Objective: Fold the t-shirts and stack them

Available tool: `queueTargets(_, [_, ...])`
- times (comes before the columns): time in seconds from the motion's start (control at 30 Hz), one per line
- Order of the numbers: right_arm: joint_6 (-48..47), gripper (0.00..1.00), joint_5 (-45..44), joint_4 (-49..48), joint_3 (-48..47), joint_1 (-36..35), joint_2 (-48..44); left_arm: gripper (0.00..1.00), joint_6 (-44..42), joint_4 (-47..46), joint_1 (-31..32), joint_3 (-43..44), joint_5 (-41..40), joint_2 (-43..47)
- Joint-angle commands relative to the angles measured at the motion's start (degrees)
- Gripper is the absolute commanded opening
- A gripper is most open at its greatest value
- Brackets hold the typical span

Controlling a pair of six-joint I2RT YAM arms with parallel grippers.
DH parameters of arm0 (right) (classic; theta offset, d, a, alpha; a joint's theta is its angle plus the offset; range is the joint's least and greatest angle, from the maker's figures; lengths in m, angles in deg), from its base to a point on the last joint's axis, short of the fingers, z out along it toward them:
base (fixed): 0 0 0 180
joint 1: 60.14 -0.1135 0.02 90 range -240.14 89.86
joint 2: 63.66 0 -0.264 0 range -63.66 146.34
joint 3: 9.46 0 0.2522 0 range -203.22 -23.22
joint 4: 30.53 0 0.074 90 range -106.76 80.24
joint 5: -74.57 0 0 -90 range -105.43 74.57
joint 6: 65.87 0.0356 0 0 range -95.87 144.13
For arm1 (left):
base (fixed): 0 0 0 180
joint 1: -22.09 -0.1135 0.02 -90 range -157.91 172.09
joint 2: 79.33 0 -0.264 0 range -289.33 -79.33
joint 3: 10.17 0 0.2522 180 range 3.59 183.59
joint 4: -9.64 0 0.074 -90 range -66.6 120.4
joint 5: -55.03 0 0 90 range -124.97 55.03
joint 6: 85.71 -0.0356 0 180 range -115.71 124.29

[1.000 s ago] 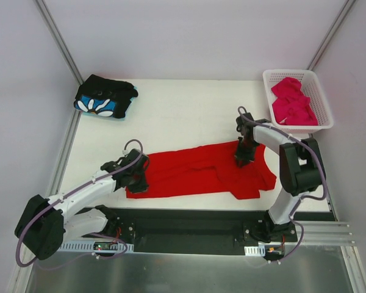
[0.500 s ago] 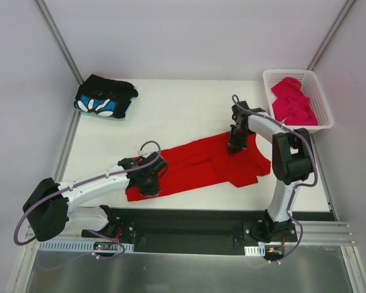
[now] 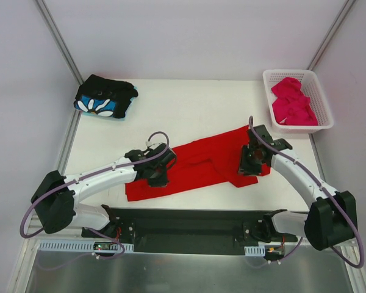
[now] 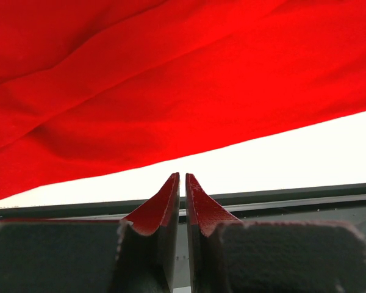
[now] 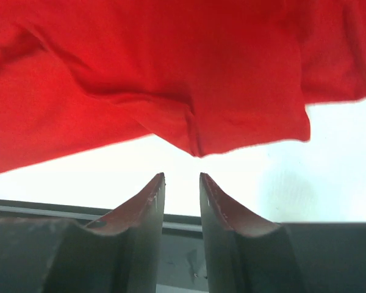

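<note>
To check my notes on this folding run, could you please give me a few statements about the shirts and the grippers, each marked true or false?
1. The red t-shirt lies in the basket. False: it lies on the table between the two grippers; the magenta-pink t-shirt is in the basket.
2. The black flower-print t-shirt lies folded near the table's far left corner. True.
3. The left gripper is clamped on red cloth. False: its jaws are shut with nothing between them.
4. The right gripper has its jaws slightly apart and holds nothing. True.
</note>
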Motion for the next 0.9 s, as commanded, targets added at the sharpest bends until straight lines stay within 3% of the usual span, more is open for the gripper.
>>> queueTargets(0.0, [-0.3,0.38,-1.11,0.4,5.7,-0.21,-3.4,0.08,-0.3,1.83,0.63,-0.56,-2.22,1.52])
queueTargets(0.1, [-0.82,0.5,-1.81,-1.27,7.99,-0.21,-5.25,0.08,0.05,1.83,0.63,-1.96,-2.66,2.93])
queueTargets(0.2, [-1.35,0.55,-2.43,-2.76,8.43,-0.2,-5.61,0.09,0.58,1.83,0.63,-3.2,-3.28,4.42])
queueTargets(0.87, [-3.29,0.53,3.37,-13.14,7.47,-0.12,6.7,0.09,1.46,2.8,0.63,-4.17,-3.28,4.51])
